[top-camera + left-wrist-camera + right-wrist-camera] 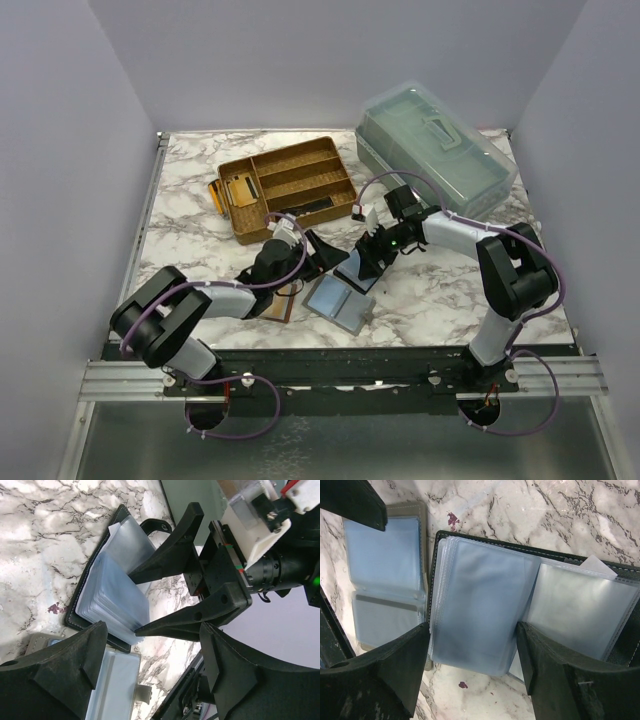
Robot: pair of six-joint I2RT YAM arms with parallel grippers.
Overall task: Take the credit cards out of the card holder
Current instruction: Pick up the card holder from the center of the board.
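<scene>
**Marble table, black holder open under my right fingers**

White marble with grey veins covers the table [190,210], closed in by plain pale walls; at the back stand a brown wooden tray with long compartments [300,172], a few gold-tan cards [238,190] in its left end, and a clear greenish plastic box with a lid [435,140].

Near the middle of the table, between my two arms, lies the small black bifold card holder [115,597]; it is spread open, its blue-grey plastic pockets face up and its strap tab [157,526] sticks out at the far edge. My right gripper [472,630] hangs right over it with its fingers spread wide, one on each side of the thicker stack of pockets, the tips down at the stack's edges. The pale silvery credit cards [480,615] seem to sit inside those pockets; I cannot tell card from sleeve.

My left gripper [152,635] is just beside the holder, pointed at it, also spread wide and holding nothing.

A grey-covered holder with pale blue pockets [340,303] lies open just in front of the black one; a brown holder [280,303] lies to its left, under my left arm.
</scene>
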